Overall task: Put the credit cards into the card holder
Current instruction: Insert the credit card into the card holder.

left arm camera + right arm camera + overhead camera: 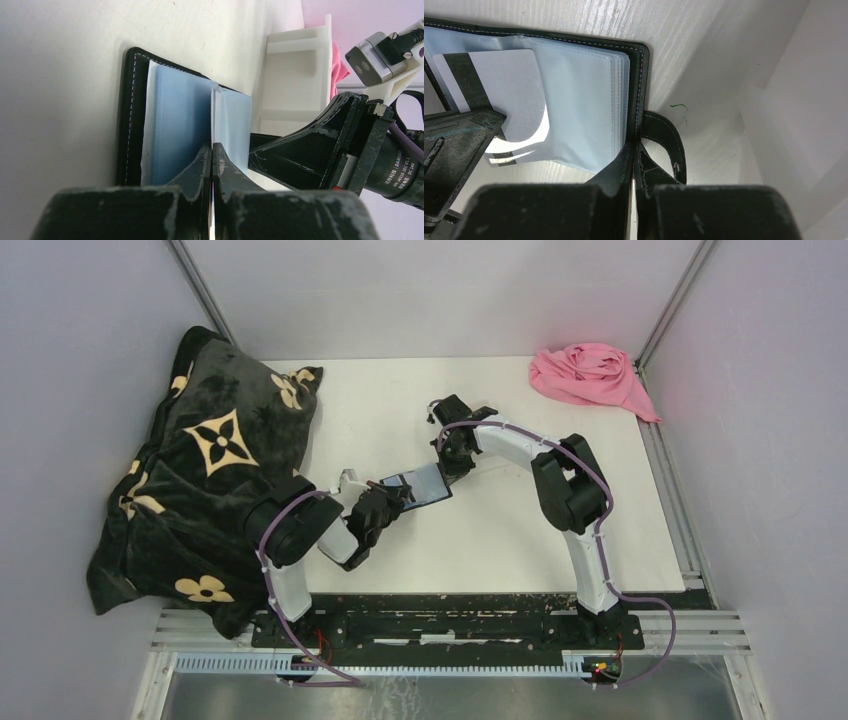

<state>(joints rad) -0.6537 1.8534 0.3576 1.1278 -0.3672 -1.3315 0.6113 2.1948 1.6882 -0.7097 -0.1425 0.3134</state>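
The card holder (589, 100) is spread open, black with white stitching and blue-grey sleeves. Its right edge is pinched in the right pincer (634, 150), its strap (672, 142) curling just beside. A pale credit card (509, 85) with a dark stripe, nipped by the left pincer (212, 155), sits partly tucked among the sleeves.
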